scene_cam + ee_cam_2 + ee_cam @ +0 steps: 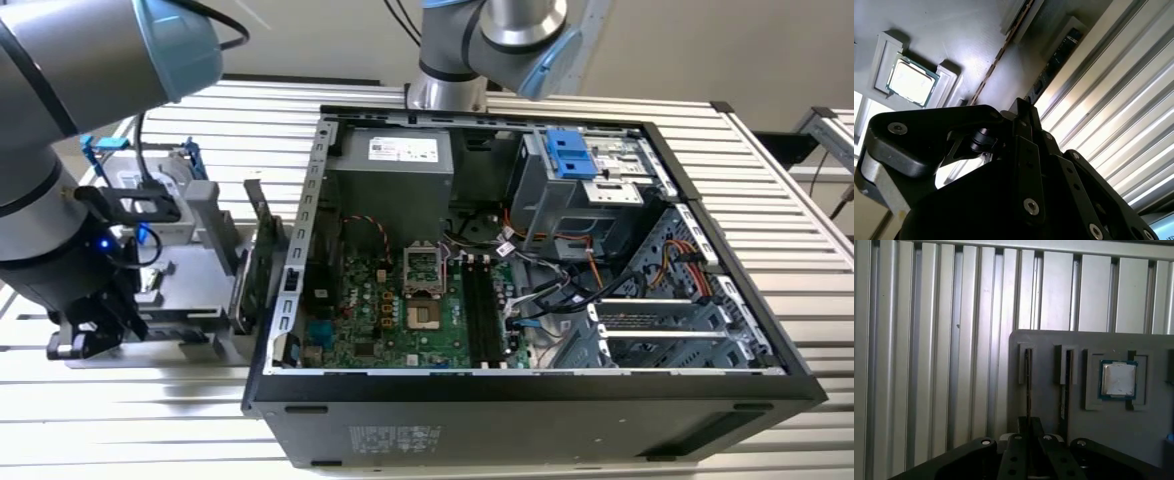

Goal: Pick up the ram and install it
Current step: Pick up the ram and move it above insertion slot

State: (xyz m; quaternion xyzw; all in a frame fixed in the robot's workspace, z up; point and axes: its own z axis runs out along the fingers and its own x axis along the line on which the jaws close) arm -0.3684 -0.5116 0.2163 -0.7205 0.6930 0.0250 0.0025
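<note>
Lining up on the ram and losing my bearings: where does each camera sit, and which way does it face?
Exterior view: high, off the arm, looking down into the open case on the table; arm at the exterior view's left.
First wrist view: looks past the gripper onto the tray and processor.
Second wrist view: close behind the gripper, looking obliquely across the tray.
Both wrist views share gripper, tray and processor.

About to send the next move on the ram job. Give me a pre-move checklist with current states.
1. Gripper over the gray holder: ok.
2. Ram on edge in its slot, in line with the gripper: ok.
3. Ram gripped: cannot tell.
4. Processor chip seated in its pocket, apart from the gripper: ok.
5. Computer case open, memory slots exposed: ok.
</note>
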